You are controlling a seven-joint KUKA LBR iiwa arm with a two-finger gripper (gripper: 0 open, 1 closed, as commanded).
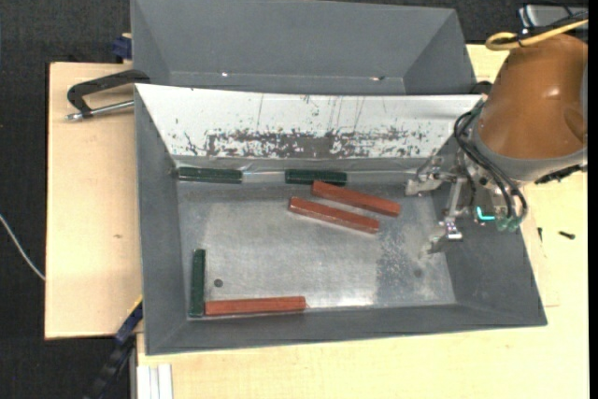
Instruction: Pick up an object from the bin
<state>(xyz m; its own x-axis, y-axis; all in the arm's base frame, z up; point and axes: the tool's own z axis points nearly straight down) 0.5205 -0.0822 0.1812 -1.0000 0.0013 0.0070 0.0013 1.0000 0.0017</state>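
The gripper [447, 221] hung by the right wall of the bin [149, 229]; whether it was spread or pressed together, I could not tell. Nearest on its left lay two red bars [334, 215], side by side, with green bars [316, 176] just behind them.

The bin [157, 229] is plain grey metal. Its wall at 12 o'clock is paler and carries a band of dark speckled scratches with thin vertical streaks. Its floor has a dull silver sheen, dusted with fine dark flecks toward 4 o'clock. Reddish-brown: the upper centre bar [355, 198], the lower centre bar [334, 215] and the 7 o'clock bar [254, 305]. Dark green: the 11 o'clock bar [209, 174], the 12 o'clock bar [315, 177] and the 8 o'clock bar [197, 282]. The arm's cover [542, 103] at 2 o'clock is glossy orange-brown.
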